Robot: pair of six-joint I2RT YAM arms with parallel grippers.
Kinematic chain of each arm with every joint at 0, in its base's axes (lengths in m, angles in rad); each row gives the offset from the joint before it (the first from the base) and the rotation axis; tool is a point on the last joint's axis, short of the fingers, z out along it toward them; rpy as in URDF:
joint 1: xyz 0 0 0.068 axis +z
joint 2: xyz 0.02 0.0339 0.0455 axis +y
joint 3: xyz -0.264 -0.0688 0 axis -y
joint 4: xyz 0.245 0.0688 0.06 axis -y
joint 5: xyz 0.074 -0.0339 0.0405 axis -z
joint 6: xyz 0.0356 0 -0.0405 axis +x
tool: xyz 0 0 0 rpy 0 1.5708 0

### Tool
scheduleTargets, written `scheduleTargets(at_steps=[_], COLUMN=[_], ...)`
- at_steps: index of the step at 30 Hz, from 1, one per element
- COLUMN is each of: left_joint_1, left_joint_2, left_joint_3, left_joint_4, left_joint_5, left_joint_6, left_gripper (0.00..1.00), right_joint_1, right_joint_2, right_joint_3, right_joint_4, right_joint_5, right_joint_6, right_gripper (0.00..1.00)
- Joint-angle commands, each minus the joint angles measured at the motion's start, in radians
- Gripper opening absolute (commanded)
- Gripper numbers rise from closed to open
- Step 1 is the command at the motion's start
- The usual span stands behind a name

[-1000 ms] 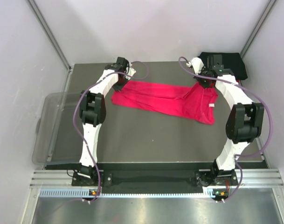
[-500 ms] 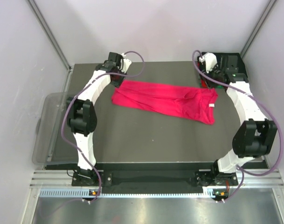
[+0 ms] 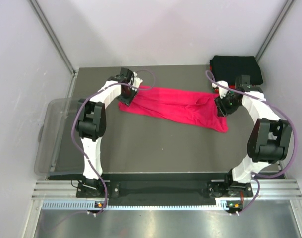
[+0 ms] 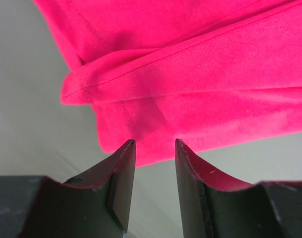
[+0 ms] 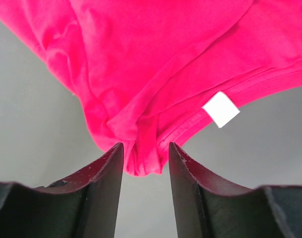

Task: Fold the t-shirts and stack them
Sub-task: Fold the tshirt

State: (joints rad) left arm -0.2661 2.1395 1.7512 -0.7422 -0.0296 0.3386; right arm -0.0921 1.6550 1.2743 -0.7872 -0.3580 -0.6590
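The magenta-pink t-shirt (image 3: 175,106) lies in a long crumpled band across the far half of the table. My left gripper (image 3: 126,97) is open at its left end; in the left wrist view the hem (image 4: 190,109) reaches between my gripper's (image 4: 153,145) fingertips. My right gripper (image 3: 223,106) is open at the right end; a bunched corner (image 5: 146,144) sits between my gripper's (image 5: 145,148) jaws, with the white neck label (image 5: 220,109) beside it. A folded black t-shirt (image 3: 237,67) lies at the back right corner. Red and green shirts show partly under it.
A clear plastic bin (image 3: 52,135) stands off the table's left edge. White walls close in the table (image 3: 155,148) at the back and sides. The black shirt lies just behind my right arm.
One second ago my right gripper was at the shirt's raised right end; the cloth then lay flat. Both grippers have since come down from the back onto the shirt's two ends.
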Motion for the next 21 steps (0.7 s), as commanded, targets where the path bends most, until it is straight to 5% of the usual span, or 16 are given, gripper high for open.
scheduleTargets(at_steps=[1, 13, 21], left_joint_1=[0.005, 0.01, 0.022], left_joint_2=[0.009, 0.056, 0.042], left_joint_3=[0.03, 0.05, 0.008], left_joint_4=[0.001, -0.017, -0.011], left_joint_5=[0.017, -0.001, -0.009], left_joint_6=[-0.015, -0.016, -0.012], left_gripper=[0.42, 0.42, 0.41], right_joint_1=[-0.017, -0.038, -0.083], right_joint_2=[0.025, 0.135, 0.164], right_joint_3=[0.028, 0.002, -0.006], right_joint_4=[-0.061, -0.113, -0.147], right_joint_5=[-0.064, -0.11, -0.125], right_joint_6=[-0.048, -0.114, -0.149], right_gripper=[0.42, 0.43, 0.05])
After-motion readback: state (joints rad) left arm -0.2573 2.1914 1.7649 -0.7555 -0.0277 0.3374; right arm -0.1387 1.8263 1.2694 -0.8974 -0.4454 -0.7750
